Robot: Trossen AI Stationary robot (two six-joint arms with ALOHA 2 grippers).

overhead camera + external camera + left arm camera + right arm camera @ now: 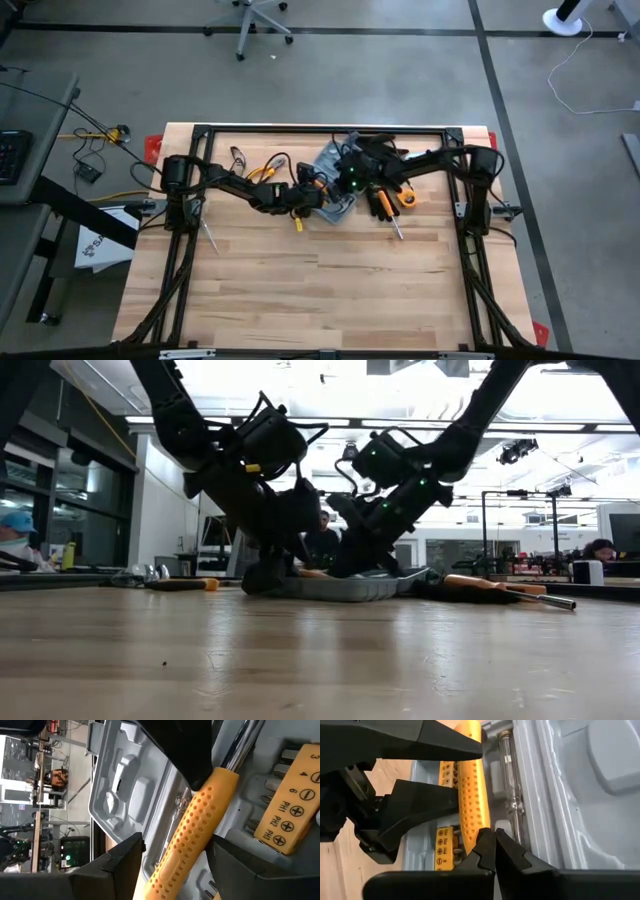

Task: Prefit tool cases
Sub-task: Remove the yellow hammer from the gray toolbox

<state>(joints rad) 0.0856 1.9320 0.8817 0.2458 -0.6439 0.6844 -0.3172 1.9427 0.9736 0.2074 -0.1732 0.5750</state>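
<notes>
Between the spread fingers of the left gripper [172, 865] lies the yellow screwdriver handle [192, 827], in the open grey tool case [125, 775]; seat it squarely; the right gripper [495, 845], clenched empty, presses beside it.

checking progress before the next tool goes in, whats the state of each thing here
tool case: open, lid up, moulded tray showing
yellow-handled screwdriver: lying in the case
left gripper: open, fingers either side of the yellow handle
right gripper: shut, tips at the handle's end
yellow bit holder: seated in the case
</notes>
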